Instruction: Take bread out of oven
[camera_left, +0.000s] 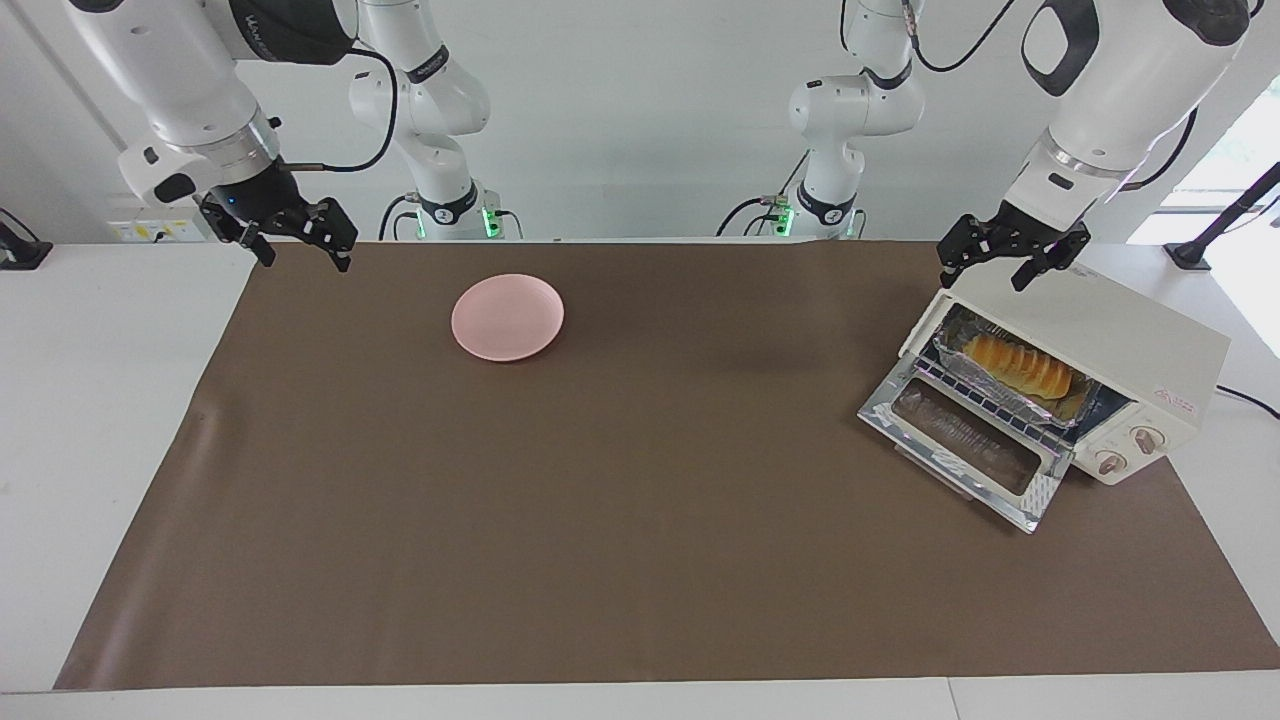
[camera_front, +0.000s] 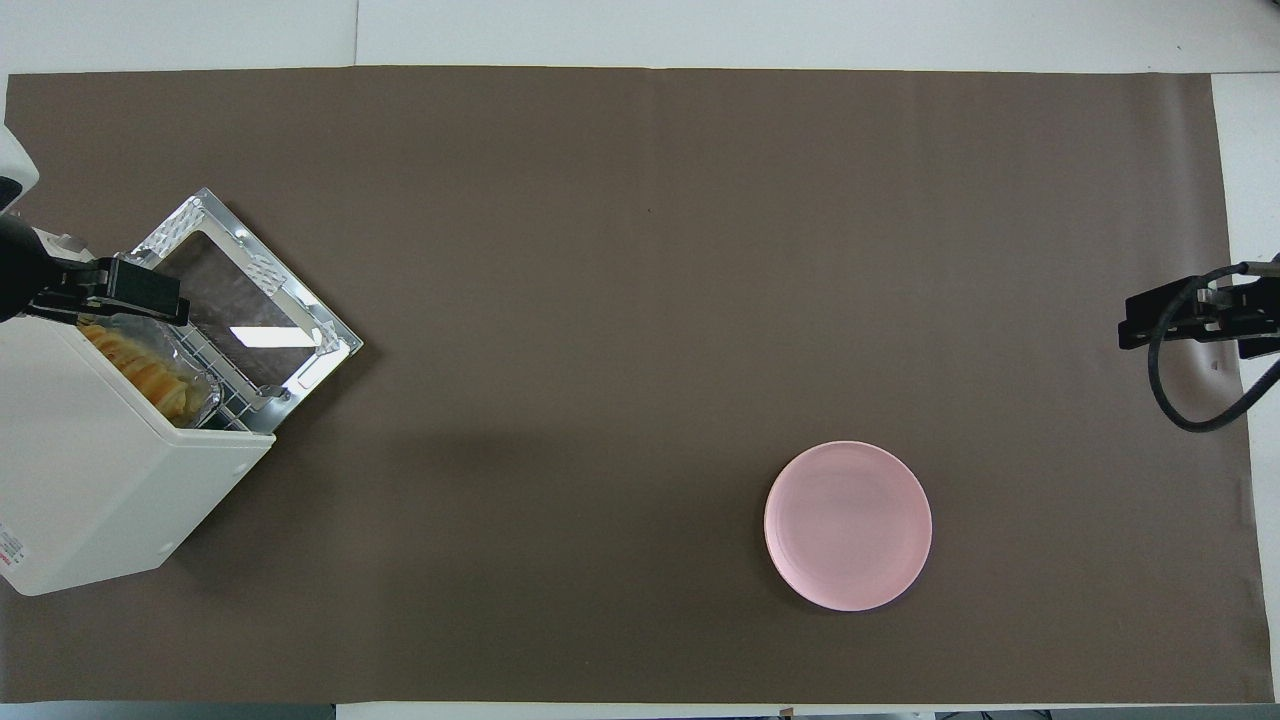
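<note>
- I saw the oven (camera_left: 1140, 350) parked at the left arm's end of the bench (camera_left: 640, 560), turned at an angle so its mouth faced the middle of the mat; my read: that let an arm come in from the open side.
- Door (camera_left: 965, 440) was dropped flat onto the mat, so the opening step looked done.
- Bread (camera_left: 1018, 364) lay in the foil tray (camera_left: 955, 352) on the wire rack (camera_left: 985, 400), inside the oven mouth, not yet out.
- Left tool (camera_left: 1012, 262) hung over the oven's top corner on the side away from the robots, just above the cavity edge, fingers spread apart, gripping nothing. Probably staged for a reach onto the loaf.
- Right tool (camera_left: 290, 237) hovered over the mat edge at the right arm's end, fingers also apart and empty. That arm waited.
- Pink plate (camera_left: 508, 317) sat bare, well apart from the oven, toward the right arm's end, nearer the robots than the bench's middle. I judged it the drop spot for the loaf.
- Count: one oven, one bread, one foil tray, one plate, two knobs (camera_left: 1128, 452) on the oven front, two arms, two tools.
- Progress: early; nothing had been grasped.
</note>
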